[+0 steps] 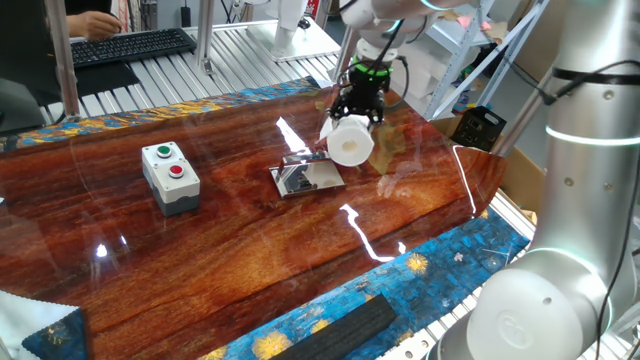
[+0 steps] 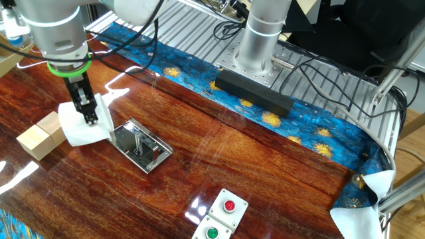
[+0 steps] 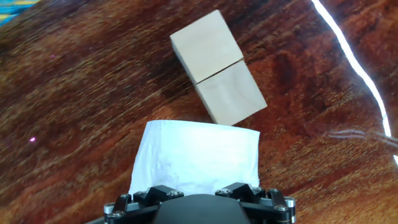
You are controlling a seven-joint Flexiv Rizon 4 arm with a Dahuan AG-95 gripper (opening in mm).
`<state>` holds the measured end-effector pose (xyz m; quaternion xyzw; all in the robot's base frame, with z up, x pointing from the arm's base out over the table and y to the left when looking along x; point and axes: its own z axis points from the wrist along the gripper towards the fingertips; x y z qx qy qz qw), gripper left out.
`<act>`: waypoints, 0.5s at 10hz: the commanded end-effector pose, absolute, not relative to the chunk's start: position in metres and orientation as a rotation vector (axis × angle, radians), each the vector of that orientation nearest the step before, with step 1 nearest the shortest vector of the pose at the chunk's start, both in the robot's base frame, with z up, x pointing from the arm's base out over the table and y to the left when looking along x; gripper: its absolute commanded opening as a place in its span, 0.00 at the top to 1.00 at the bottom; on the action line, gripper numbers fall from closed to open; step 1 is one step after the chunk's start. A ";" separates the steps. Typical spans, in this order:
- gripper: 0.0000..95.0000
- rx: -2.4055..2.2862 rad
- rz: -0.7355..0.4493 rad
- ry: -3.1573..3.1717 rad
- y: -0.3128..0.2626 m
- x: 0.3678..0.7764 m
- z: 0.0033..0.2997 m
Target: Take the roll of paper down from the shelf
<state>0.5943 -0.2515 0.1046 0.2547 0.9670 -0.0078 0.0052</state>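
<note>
Roll of paper [image 1: 349, 141]: white, seemingly smooth.

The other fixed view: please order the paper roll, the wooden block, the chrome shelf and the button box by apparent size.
1. Chrome shelf
2. Paper roll and button box: alike; box partly cropped
3. Wooden block

White roll of paper [image 1: 350, 141] off, just beside the chrome shelf [image 1: 305, 176].

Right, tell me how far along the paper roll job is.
Done: the roll of paper is off the shelf, whose chrome base and bar are bare. In hand: the hand is closed on the roll, holding it beside the shelf, near the wooden block. Left: set the roll down and release it; whether it already touches the table is unclear.
</note>
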 end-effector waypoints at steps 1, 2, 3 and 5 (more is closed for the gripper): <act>1.00 0.735 0.025 3.028 -0.249 0.592 0.116; 1.00 0.717 0.024 3.032 -0.246 0.591 0.119; 1.00 0.694 0.020 3.038 -0.241 0.590 0.124; 1.00 0.651 0.016 3.056 -0.225 0.587 0.137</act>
